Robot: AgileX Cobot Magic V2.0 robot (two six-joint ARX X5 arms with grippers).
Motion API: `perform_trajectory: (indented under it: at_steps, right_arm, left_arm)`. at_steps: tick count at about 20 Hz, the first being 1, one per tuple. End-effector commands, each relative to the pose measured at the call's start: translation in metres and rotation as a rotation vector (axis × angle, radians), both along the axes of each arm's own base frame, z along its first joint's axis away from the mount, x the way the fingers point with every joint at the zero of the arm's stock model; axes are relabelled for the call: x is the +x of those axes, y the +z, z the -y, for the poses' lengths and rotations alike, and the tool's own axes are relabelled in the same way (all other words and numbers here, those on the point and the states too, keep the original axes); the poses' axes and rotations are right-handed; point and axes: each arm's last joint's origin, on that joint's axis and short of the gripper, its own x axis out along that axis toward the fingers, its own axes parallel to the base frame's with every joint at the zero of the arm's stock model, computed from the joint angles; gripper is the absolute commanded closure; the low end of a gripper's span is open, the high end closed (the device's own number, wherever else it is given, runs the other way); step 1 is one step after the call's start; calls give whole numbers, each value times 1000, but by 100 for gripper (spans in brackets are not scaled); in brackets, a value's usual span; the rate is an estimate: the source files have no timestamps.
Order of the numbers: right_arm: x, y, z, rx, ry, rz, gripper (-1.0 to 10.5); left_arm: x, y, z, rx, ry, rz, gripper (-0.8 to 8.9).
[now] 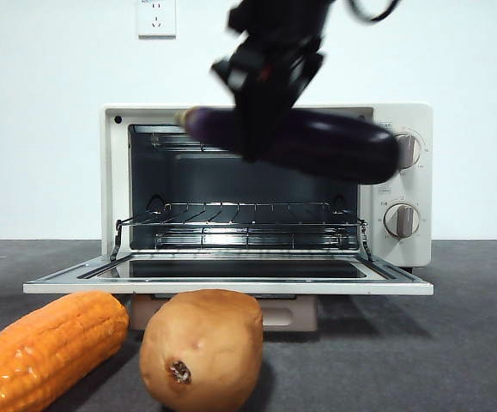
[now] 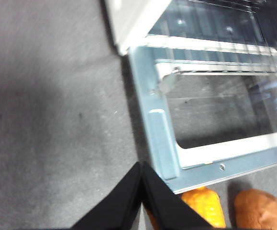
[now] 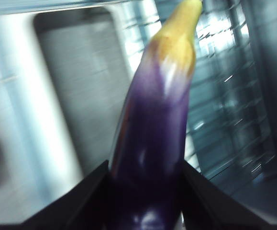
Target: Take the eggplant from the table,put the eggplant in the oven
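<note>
My right gripper [image 1: 261, 129] is shut on the glossy purple eggplant [image 1: 342, 144], holding it level in the air in front of the open oven [image 1: 403, 116], above the lowered glass door [image 1: 231, 270] and wire rack [image 1: 248, 219]. The right wrist view shows the eggplant [image 3: 152, 139] clamped between both jaws, its yellowish tip toward the oven's inside. My left gripper [image 2: 142, 165] is shut on nothing, hovering over the grey table [image 2: 52, 120] beside the door's corner.
An orange corn cob [image 1: 46, 348] and a brown pear [image 1: 201, 348] lie on the table in front of the oven door. The corn cob [image 2: 205, 206] and pear [image 2: 262, 211] also show in the left wrist view, next to the door [image 2: 215, 124].
</note>
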Motion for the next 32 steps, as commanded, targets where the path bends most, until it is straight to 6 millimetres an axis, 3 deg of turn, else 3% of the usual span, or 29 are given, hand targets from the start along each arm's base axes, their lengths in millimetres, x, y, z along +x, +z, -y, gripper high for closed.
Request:
perform_trajectory:
  at_steps: [1, 5, 10, 16, 26, 29, 32]
  right_arm:
    - [15, -7, -22, -74, 43, 124, 843]
    - [37, -28, -43, -146, 97, 278, 843]
    - [59, -57, -54, -227, 113, 343, 832]
    - [66, -66, -54, -202, 36, 351, 656]
    - [59, -66, -59, -131, -15, 338, 627]
    - [46, -60, -65, -101, -43, 348, 627]
    - [18, -34, -63, -7, -85, 311, 636]
  left_arm:
    - [2, -2, -7, -37, 22, -3, 810]
    - [3, -2, -12, -61, 28, -4, 810]
    - [3, -2, -11, -74, 15, -5, 810]
    - [3, -2, -11, -73, 13, -1, 810]
    - [4, -2, -11, -72, 14, 14, 810]
    - [9, -8, -11, -72, 14, -21, 810]
    - [23, -20, -12, -76, 18, -56, 810]
